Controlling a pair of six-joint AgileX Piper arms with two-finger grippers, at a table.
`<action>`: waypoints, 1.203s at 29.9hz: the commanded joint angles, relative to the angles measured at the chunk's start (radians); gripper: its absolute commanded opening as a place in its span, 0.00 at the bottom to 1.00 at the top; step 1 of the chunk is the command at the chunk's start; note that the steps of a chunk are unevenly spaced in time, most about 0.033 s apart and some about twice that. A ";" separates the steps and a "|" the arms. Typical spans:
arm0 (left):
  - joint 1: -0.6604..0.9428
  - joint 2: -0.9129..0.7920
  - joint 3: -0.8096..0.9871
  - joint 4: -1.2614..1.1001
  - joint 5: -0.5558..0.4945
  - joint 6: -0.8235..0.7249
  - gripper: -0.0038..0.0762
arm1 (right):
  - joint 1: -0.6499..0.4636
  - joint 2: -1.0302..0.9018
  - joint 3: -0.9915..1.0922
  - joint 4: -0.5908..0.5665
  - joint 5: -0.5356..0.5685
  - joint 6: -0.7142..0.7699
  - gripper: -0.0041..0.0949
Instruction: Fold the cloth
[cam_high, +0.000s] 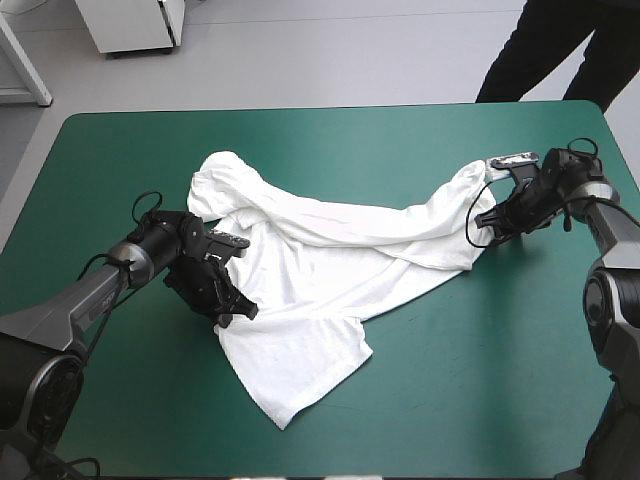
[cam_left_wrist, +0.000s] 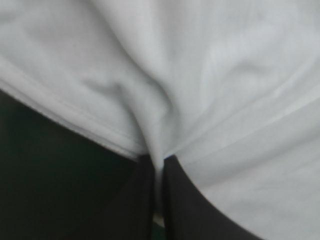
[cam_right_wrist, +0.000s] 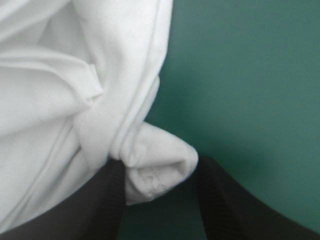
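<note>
The white T-shirt (cam_high: 320, 270) lies rumpled and stretched across the middle of the table, one part hanging toward the front edge. My left gripper (cam_high: 232, 308) sits at the shirt's left edge. In the left wrist view its black fingers (cam_left_wrist: 175, 200) are pinched together on a fold of the T-shirt (cam_left_wrist: 200, 75). My right gripper (cam_high: 487, 222) is at the shirt's far right end. In the right wrist view the right gripper (cam_right_wrist: 160, 167) stands open, its fingers (cam_right_wrist: 220, 200) apart around a rolled hem of the T-shirt (cam_right_wrist: 160, 165).
The teal-green cover (cam_high: 480, 380) shows around the shirt on every side, widest at the front right. The table's right edge lies close behind my right arm.
</note>
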 joint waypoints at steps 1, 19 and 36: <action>-0.018 -0.011 -0.008 -0.121 -0.013 0.007 0.04 | -0.005 -0.001 -0.048 0.040 0.010 -0.011 0.47; -0.018 -0.084 -0.008 -0.160 -0.011 0.015 0.04 | -0.005 -0.081 -0.053 0.118 0.175 -0.039 0.03; -0.018 -0.698 -0.443 -0.132 0.209 -0.062 0.04 | -0.005 -0.698 -0.067 -0.026 0.222 0.106 0.02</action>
